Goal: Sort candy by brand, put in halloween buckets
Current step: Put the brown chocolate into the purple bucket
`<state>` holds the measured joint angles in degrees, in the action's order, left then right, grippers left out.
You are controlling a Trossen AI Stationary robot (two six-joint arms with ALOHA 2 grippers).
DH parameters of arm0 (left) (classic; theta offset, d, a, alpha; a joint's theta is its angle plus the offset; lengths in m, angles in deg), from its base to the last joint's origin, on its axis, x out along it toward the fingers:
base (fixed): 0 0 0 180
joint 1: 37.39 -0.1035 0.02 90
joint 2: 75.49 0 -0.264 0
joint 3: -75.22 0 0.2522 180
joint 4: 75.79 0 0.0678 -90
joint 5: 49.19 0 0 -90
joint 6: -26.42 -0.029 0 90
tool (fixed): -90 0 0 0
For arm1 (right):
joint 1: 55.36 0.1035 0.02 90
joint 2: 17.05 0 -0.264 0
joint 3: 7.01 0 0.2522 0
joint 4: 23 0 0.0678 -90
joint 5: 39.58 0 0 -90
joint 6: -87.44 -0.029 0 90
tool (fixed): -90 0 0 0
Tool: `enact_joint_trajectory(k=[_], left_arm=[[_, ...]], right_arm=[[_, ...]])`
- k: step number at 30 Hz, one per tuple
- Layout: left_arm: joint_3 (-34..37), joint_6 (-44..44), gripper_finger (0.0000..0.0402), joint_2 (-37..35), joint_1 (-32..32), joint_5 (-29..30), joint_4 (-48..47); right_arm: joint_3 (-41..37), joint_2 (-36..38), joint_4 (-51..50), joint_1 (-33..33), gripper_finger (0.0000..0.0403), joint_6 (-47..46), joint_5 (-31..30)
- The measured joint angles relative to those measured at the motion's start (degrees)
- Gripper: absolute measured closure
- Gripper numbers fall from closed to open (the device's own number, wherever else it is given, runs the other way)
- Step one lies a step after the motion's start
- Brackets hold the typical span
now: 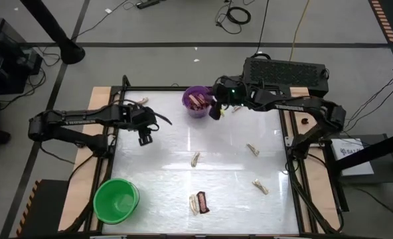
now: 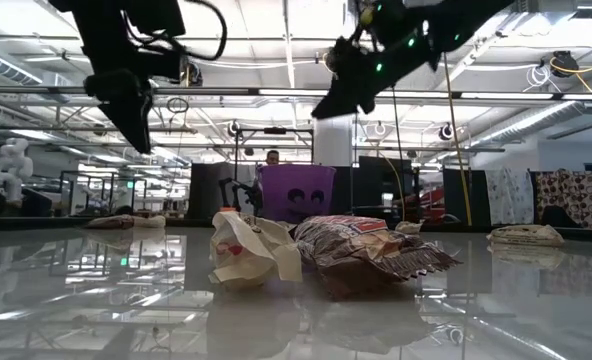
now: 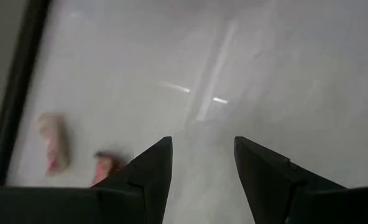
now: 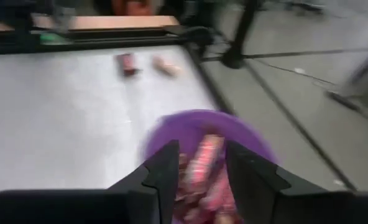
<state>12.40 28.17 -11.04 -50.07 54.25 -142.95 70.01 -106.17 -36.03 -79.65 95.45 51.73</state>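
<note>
Right end effector (image 1: pixel 216 110) hovering released just beside purple bucket (image 1: pixel 196 101), bars lying inside.
Bench (image 1: pixel 230 169) carrying green bucket (image 1: pixel 115 200) at near-left corner; left end effector (image 1: pixel 145 139) hanging released w/ nothing between fingers; 2 brown bars (image 1: pixel 202 202), approx 6 pale twists (image 1: pixel 194 159) lying loose.

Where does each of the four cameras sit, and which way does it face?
High view: overhead, looking straight down on the table; both arms show.
Low view: at table-top height, looking level past a brown bar to the purple bucket; arms enter from above.
Left wrist view: on the left arm, looking down at the tabletop past the open left hand.
Right wrist view: on the right arm, over the purple bucket, past the open right hand.
High, low and right wrist views share the purple bucket.
</note>
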Motion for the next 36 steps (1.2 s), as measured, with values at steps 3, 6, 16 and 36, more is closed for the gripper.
enact_joint_trajectory(k=[3,6,16,36], left_arm=[[0.0,3.61,0.0221,0.57,-4.86,1.66,0.13],[-0.02,4.52,0.0221,4.39,-9.93,1.01,2.33],[-6.59,6.55,0.0221,24.79,-18.48,4.93,-4.11],[-11.15,2.3,0.0221,43.17,-23.12,15.16,-7.2]], right_arm=[[0.0,2.99,-4.22,2.74,0.0276,-0.63,4.05],[0.0,4.99,-7.98,5.87,0.0275,-2.18,8.05],[-0.02,5.41,-23.75,14.36,0.0275,1.65,10.86],[-0.02,5.43,-24.29,15.95,0.0275,2.62,10.81]])
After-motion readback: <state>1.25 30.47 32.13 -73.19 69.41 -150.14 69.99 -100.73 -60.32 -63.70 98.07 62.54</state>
